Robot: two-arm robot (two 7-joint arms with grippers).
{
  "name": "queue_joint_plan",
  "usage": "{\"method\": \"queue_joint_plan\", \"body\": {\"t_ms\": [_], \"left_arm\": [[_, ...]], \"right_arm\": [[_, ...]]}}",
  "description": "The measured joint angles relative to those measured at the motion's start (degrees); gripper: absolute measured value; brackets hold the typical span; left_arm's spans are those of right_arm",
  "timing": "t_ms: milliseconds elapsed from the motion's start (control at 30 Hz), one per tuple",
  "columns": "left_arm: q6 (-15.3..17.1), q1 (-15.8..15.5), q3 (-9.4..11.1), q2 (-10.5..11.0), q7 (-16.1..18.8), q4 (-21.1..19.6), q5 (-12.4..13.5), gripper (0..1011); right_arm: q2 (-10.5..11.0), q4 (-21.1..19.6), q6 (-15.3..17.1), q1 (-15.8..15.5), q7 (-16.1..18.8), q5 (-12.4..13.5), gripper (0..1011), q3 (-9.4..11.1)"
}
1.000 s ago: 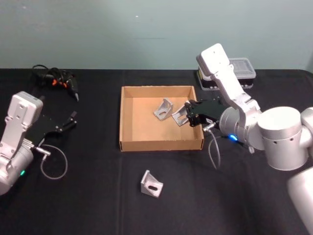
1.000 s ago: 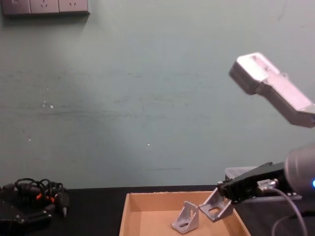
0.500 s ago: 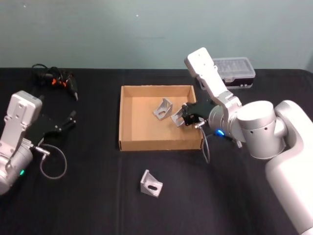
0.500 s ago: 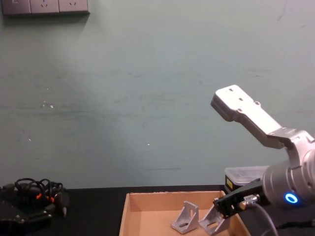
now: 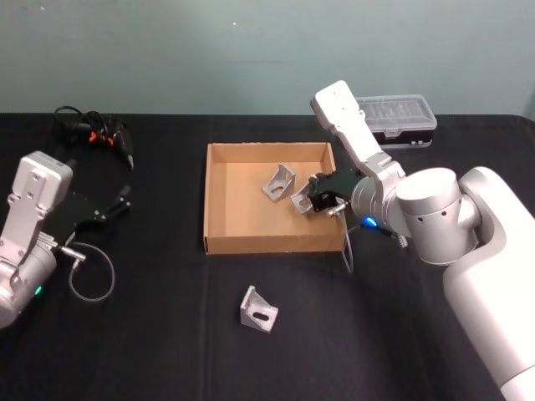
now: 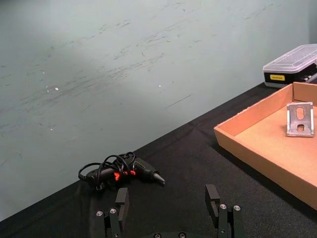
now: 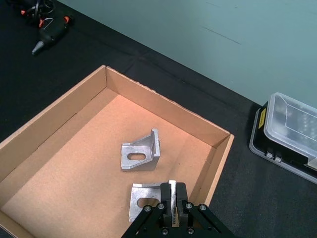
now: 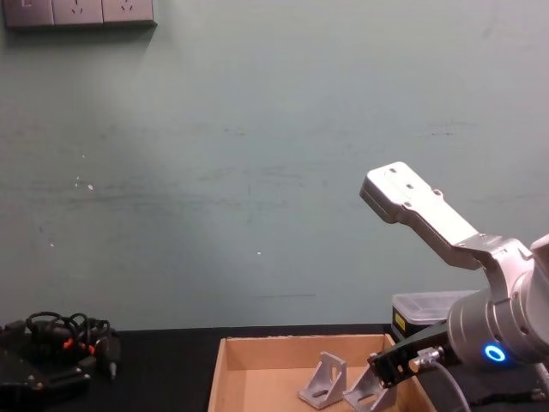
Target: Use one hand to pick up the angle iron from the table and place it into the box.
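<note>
the right wrist view shows the black right gripper point(image 7: 171, 192) clamped on a silver l-shaped metal angle iron point(image 7: 142, 204) inside the shallow tan cardboard box point(image 7: 54, 113). the head view adds a loose angle iron point(image 5: 258, 312) on the black table point(image 5: 167, 334), nearer. the left gripper point(image 6: 167, 201), fingers apart, sits parked left. pale green wall point(image 8: 257, 172) behind.

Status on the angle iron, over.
Right gripper shut on angle iron, low inside box, right side. Left gripper open, parked left. Second angle iron lies in box; third angle iron on table.

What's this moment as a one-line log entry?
right gripper: shut on angle iron, in box; left gripper: open, parked; another iron on table
</note>
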Motion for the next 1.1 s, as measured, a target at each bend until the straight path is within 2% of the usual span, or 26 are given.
{"method": "queue_joint_plan", "body": {"t_ms": [133,300,333,367,500,633,667,867,1100], "left_arm": [[0.00,0.00,0.00,0.00,0.00,0.00,0.00,1011],[0.00,0.00,0.00,0.00,0.00,0.00,0.00,1011],[0.00,0.00,0.00,0.00,0.00,0.00,0.00,1011],[0.00,0.00,0.00,0.00,0.00,0.00,0.00,1011],[0.00,0.00,0.00,0.00,0.00,0.00,0.00,1011],[0.00,0.00,0.00,0.00,0.00,0.00,0.00,1011],[0.00,0.00,0.00,0.00,0.00,0.00,0.00,1011],[0.00,0.00,0.00,0.00,0.00,0.00,0.00,1011],[0.00,0.00,0.00,0.00,0.00,0.00,0.00,1011]], "right_arm": [[0.04,-0.12,0.01,-0.06,0.00,0.02,86,-0.02],[0.11,-0.32,0.02,-0.13,0.01,0.05,262,-0.05],[0.11,-0.32,0.02,-0.13,0.01,0.05,262,-0.05],[0.12,-0.36,0.03,-0.15,0.01,0.07,317,-0.06],[0.14,-0.41,0.04,-0.16,0.03,0.10,414,-0.08],[0.15,-0.47,0.06,-0.18,0.04,0.13,575,-0.09],[0.16,-0.47,0.06,-0.19,0.04,0.14,575,-0.09],[0.18,-0.51,0.08,-0.22,0.05,0.18,791,-0.09],[0.25,-1.34,-0.45,-0.85,0.60,0.15,963,0.26]]}}
